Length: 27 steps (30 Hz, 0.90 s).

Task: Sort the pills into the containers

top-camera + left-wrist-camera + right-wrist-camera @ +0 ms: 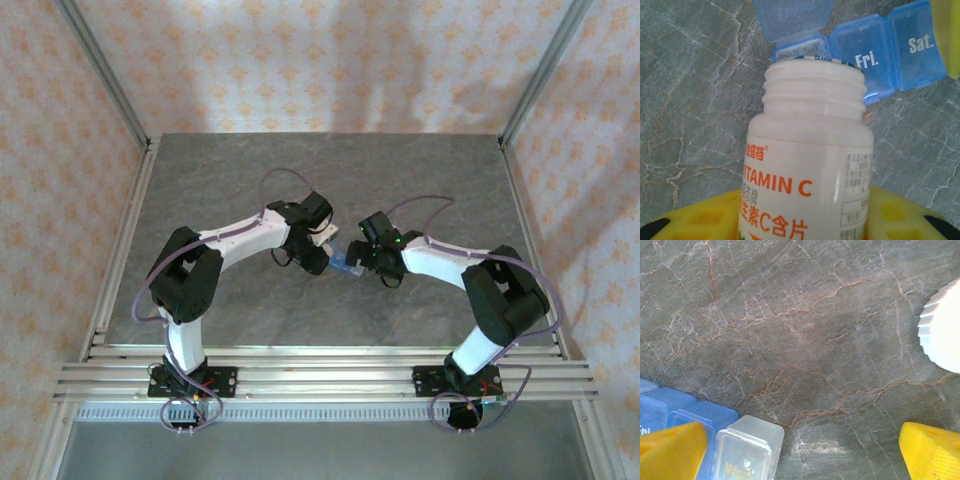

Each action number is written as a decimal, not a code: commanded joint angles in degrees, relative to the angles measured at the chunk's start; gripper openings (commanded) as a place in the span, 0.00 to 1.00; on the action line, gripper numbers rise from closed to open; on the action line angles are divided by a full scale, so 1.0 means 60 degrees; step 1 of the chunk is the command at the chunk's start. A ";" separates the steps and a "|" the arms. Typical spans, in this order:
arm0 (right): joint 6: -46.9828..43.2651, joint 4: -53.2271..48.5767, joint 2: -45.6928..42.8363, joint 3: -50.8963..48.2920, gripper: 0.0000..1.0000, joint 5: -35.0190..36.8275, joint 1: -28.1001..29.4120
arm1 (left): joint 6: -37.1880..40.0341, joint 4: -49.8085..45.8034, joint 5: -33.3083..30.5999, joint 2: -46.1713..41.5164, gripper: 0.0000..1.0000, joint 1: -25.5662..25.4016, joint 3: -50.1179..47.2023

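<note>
Centrally on the grey marbled stone counter (250, 180) lies the small translucent blue plastic pill box (890, 55), a strip of compartments marked "Fri." and "Sat."; the lid next to "Fri." stands raised. Just beside that open compartment, the left end effector (805, 222) is clamped on a white plastic vitamin C bottle (812, 150) with orange lettering, uncapped, its mouth at the box's near edge; whether they touch is unclear. At the box's opposite end, the right end effector (800, 452) holds its yellow fingers (932, 450) spread wide, one fingertip overlapping the box. A white ribbed round cap (942, 335) lies apart from the box.
</note>
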 commanded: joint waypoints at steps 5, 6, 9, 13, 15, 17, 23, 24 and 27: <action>0.0125 -0.0139 0.0226 -0.0204 0.99 0.0119 -0.0075 | 0.0277 -0.0674 -0.0325 0.0461 0.00 -0.0115 0.0534; 0.0148 -0.0141 0.0219 -0.0219 0.99 0.0106 -0.0068 | 0.0283 -0.0698 -0.0362 0.0517 0.00 -0.0117 0.0560; 0.0144 -0.0135 0.0234 -0.0214 0.99 0.0117 -0.0064 | 0.0284 -0.0828 -0.0422 0.0606 0.00 -0.0122 0.0683; 0.0155 -0.0136 0.0246 -0.0222 0.99 0.0096 -0.0068 | 0.0325 -0.0980 -0.0445 0.0724 0.00 -0.0129 0.0802; 0.0154 -0.0120 0.0241 -0.0229 0.99 0.0104 -0.0066 | 0.0349 -0.1041 -0.0449 0.0761 0.00 -0.0129 0.0858; 0.0156 -0.0114 0.0261 -0.0229 0.99 0.0097 -0.0068 | 0.0344 -0.1082 -0.0503 0.0796 0.00 -0.0143 0.0887; 0.0170 -0.0099 0.0255 -0.0243 0.99 0.0088 -0.0074 | 0.0315 -0.1311 -0.0684 0.0900 0.00 -0.0144 0.1057; 0.0177 -0.0095 0.0248 -0.0243 0.99 0.0093 -0.0065 | 0.0336 -0.1361 -0.0689 0.0924 0.00 -0.0144 0.1091; 0.0190 -0.0095 0.0248 -0.0250 0.99 0.0104 -0.0071 | 0.0344 -0.1485 -0.0743 0.0956 0.00 -0.0144 0.1167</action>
